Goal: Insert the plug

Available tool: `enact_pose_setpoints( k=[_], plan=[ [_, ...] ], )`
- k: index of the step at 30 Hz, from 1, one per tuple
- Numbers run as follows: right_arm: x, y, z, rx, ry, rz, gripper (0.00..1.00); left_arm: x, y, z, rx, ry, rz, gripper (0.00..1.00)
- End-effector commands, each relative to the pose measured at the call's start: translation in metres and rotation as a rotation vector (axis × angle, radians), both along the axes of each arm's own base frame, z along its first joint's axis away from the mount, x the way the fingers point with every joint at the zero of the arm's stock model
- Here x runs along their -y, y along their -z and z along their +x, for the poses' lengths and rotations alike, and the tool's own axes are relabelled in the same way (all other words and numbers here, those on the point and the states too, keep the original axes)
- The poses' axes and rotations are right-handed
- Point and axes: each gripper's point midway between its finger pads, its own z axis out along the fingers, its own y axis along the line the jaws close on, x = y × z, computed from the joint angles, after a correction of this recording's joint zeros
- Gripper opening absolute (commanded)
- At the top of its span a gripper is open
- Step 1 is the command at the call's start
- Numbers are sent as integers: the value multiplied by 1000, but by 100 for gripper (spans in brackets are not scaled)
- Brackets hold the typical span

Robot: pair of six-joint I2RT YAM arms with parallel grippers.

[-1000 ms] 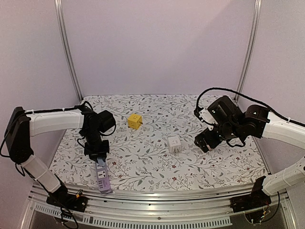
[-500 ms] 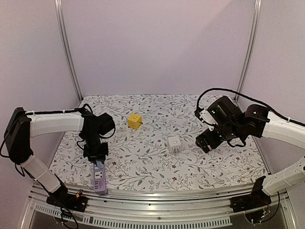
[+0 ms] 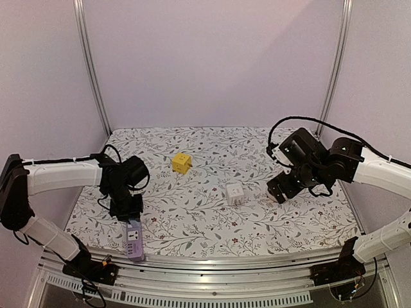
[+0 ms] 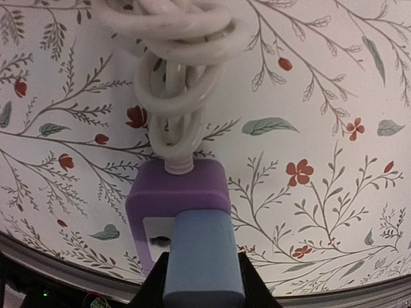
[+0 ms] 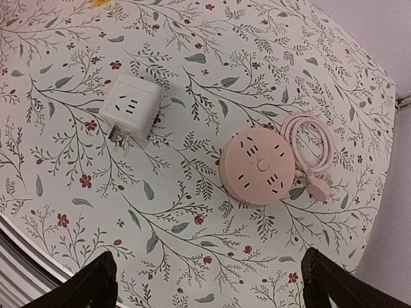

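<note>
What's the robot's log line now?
left pincer: shut on purple strip | right pincer: open above pink socket | white plug: not inserted

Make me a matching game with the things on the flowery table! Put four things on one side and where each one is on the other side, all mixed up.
Things:
1. purple power strip
2. yellow cube
3. white cube
4. round pink socket

Places:
A. right next to a coiled pink cord
B. at the very back
C. pinched by the left fingers at the near edge
D. in the middle, metal prongs showing

Pairs: 1-C, 2-B, 3-D, 4-A
</note>
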Motion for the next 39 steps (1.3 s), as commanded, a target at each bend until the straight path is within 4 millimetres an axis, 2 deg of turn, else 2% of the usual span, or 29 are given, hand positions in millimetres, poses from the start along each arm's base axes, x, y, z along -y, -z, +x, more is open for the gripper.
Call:
enact_pose_setpoints(
  k=[1, 5, 9, 17, 21, 23, 28, 29, 33, 39],
  plan=[
    [13, -8, 4, 36, 70, -44, 99, -6, 43, -18, -97, -13, 30, 0],
    [29, -9, 7, 68, 135, -96, 99, 6, 38, 0, -68, 1, 12, 0],
    [44, -10, 8, 94, 188, -137, 99, 30, 26, 31, -18, 32, -22, 0],
    [55, -5, 2, 77, 227, -159, 99, 76, 33, 91, -16, 112, -46, 0],
    [62, -6, -4, 73, 241, -145, 99, 91, 32, 119, -3, 126, -54, 0],
    [63, -7, -6, 71, 244, -129, 99, 95, 31, 129, 1, 126, -59, 0],
    [58, -4, -10, 50, 235, -89, 99, 98, 39, 130, -23, 121, -91, 0],
    [57, -2, -10, 45, 235, -83, 99, 99, 40, 130, -26, 126, -95, 3],
    [51, 3, -10, 28, 231, -59, 99, 102, 34, 132, -14, 142, -111, 25],
    [41, 7, -8, 14, 220, -33, 99, 104, 9, 134, 13, 156, -123, 51]
  ],
)
